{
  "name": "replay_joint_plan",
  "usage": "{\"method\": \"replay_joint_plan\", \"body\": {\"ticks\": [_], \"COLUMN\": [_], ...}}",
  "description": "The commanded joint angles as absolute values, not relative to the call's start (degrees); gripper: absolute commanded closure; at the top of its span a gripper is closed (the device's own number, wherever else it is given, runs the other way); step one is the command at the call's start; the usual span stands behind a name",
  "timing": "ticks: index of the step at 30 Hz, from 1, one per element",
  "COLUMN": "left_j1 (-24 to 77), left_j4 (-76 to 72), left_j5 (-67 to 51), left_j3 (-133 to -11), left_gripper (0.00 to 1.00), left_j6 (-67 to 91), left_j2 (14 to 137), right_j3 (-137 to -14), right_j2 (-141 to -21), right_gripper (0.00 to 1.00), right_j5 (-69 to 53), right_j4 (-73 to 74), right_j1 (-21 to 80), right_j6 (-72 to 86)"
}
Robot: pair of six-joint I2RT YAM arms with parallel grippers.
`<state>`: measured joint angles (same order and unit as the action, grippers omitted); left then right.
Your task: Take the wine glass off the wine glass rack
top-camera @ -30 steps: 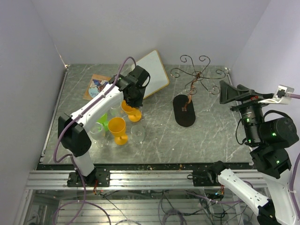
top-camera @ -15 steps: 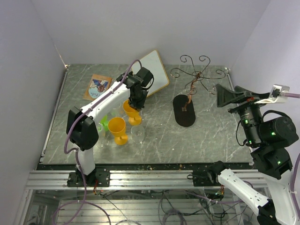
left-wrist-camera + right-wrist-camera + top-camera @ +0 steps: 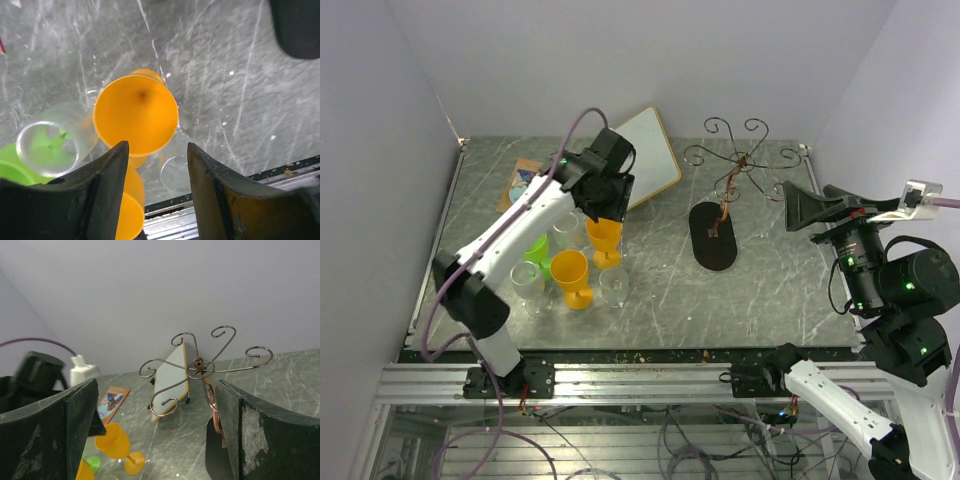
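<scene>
On the left, our left gripper hangs spread wide and empty over the orange wine glass, which stands among other glasses — a careless retreat could clip its rim and topple several. At centre the wine glass rack stands bare. Our right gripper gapes, holding nothing. We see a grey marbled table and pale lavender walls.

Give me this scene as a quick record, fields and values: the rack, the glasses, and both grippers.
rack: upright, right of centre on the table, no glass on it
glasses: two orange, one green, some clear, grouped on the table left of the rack
left gripper: open, above an orange glass
right gripper: open, raised at the right, holding nothing
</scene>
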<state>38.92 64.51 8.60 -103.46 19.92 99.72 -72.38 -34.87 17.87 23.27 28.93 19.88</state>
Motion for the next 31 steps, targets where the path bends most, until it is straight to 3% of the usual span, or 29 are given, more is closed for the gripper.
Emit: {"method": "replay_joint_plan", "body": {"ticks": [1,5,17,31], "left_j1": [39.37,39.35,39.36,39.37], "left_j4": [59.88,53.00,36.14,36.02], "left_j5": [11.77,12.53,17.78,19.89], "left_j3": [-104.52,-100.55,-91.48,-90.02], "left_gripper": [0.32,0.20,0.12,0.11], "left_j6": [21.41,22.12,21.16,21.33], "left_j2": [89.33,78.62,48.17,40.34], "right_j3": [-74.42,-76.04,-80.46,-79.60], "right_j2": [-34.77,-34.91,-35.05,-31.97], "right_gripper": [0.00,0.00,0.00,0.00], "right_j5": [19.27,20.13,21.10,26.34], "right_j4": [25.75,27.90,32.63,32.38], "right_j1": [28.82,28.82,28.83,28.80], "right_j6": [18.77,18.34,18.35,20.66]}}
